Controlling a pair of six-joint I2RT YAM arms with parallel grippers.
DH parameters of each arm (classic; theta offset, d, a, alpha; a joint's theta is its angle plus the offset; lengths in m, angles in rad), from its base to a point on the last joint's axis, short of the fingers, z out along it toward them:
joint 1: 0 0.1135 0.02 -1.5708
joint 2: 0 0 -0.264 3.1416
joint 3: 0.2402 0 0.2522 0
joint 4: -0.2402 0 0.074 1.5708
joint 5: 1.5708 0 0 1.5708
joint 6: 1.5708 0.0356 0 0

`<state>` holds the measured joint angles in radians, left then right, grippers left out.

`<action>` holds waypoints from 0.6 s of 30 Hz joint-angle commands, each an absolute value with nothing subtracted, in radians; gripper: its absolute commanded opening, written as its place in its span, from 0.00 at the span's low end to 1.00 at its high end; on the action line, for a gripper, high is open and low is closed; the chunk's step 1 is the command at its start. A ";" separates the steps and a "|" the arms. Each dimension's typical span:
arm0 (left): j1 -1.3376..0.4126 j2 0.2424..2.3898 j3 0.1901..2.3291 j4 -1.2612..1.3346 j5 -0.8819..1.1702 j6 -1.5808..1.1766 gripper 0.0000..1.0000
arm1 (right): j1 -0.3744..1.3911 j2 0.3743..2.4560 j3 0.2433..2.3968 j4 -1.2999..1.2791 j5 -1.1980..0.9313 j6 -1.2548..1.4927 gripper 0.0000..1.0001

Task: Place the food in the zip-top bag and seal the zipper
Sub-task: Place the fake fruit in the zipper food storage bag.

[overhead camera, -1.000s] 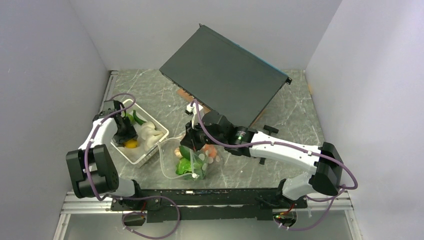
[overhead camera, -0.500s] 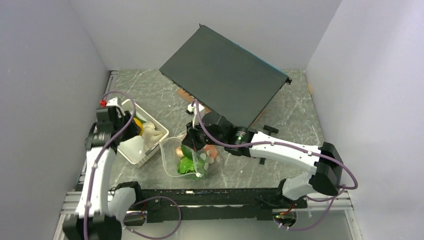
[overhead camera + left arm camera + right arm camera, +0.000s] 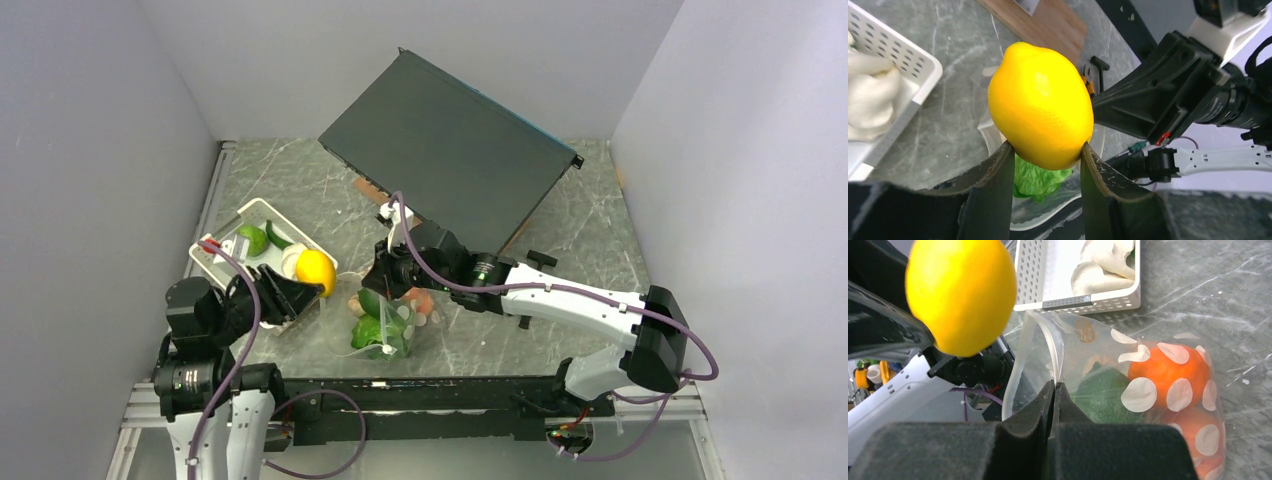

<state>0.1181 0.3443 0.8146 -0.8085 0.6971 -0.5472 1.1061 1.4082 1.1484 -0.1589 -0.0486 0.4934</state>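
My left gripper is shut on the yellow lemon and holds it in the air beside the open mouth of the dotted zip-top bag; in the left wrist view the lemon sits between the fingers above lettuce. My right gripper is shut on the bag's zipper edge, holding the mouth open. Inside the bag are an orange, a dark-green piece and lettuce. The lemon also shows in the right wrist view.
A white perforated basket at the left holds a round green fruit, a cucumber and white mushrooms. A large dark flat box leans at the back. A small black tool lies near the right arm.
My left gripper has lifted the lemon out of the basket and carried it right, toward the bag's mouth. The right gripper keeps its hold on the bag edge.
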 commanded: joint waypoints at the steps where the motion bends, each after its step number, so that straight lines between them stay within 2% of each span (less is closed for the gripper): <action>1: 0.116 0.330 0.782 -0.855 0.774 -0.546 0.24 | 1.108 1.400 1.168 -0.084 -0.038 0.526 0.00; 9: 0.117 0.263 0.691 -0.866 0.825 -0.528 0.28 | 1.107 1.404 1.171 -0.090 -0.032 0.535 0.00; 18: 0.106 0.326 0.644 -0.905 0.837 -0.461 0.30 | 1.108 1.426 1.189 -0.089 -0.032 0.525 0.00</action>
<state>0.1165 0.3004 0.6460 -0.9092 0.7998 -0.5060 1.1061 1.4162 1.1484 -0.1528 -0.0425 0.5201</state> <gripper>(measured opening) 0.465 0.007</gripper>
